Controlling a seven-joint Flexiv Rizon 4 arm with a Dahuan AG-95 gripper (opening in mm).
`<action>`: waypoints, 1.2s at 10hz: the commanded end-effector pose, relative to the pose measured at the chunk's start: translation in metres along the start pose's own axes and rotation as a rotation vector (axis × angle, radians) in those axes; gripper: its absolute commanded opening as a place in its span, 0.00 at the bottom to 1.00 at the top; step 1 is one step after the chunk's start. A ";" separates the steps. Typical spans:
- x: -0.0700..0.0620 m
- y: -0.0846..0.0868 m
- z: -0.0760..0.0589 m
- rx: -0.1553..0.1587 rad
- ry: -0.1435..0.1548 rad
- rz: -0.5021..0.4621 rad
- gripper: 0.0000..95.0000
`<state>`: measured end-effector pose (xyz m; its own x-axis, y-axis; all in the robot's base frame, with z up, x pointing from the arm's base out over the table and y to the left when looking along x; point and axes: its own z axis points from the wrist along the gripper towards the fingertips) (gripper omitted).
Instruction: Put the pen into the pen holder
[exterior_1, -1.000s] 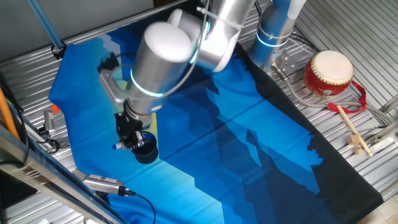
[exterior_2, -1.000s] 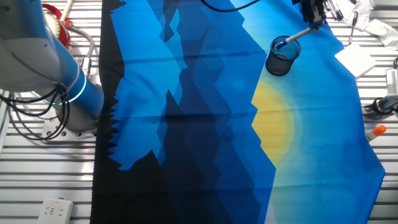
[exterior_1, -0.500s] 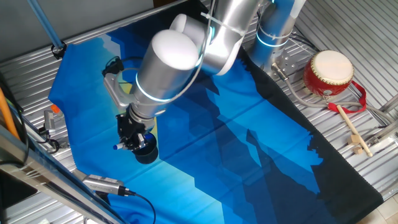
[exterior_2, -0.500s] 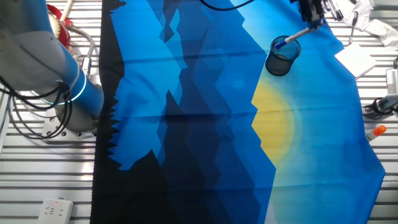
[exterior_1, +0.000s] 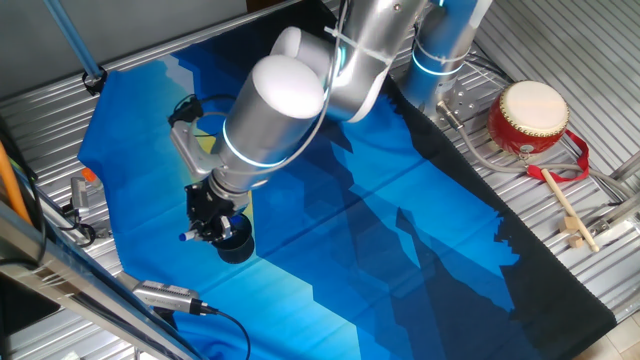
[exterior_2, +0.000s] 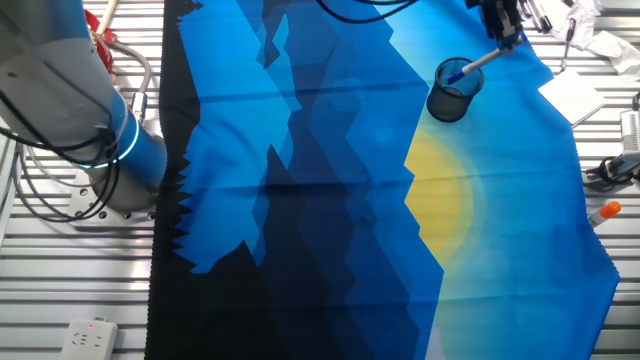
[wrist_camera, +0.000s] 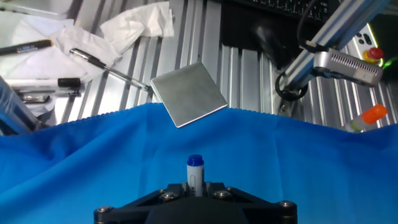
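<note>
Though its fingers are mostly cropped, the claw (exterior_2: 500, 28) grips the pen (exterior_2: 478, 62), tip inside the pen holder (exterior_2: 453, 97).

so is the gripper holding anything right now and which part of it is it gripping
Yes, the gripper holds the pen by its upper end; the blue-tipped lower end slants into the pen holder.
</note>
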<state>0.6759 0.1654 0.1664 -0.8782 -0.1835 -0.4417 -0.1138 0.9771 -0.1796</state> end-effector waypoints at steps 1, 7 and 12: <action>-0.003 -0.003 0.006 0.005 -0.024 -0.011 0.00; -0.003 -0.005 0.009 -0.017 -0.004 -0.019 1.00; -0.001 -0.008 0.001 -0.003 0.099 0.003 0.20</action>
<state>0.6839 0.1567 0.1627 -0.8956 -0.1702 -0.4111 -0.1100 0.9800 -0.1661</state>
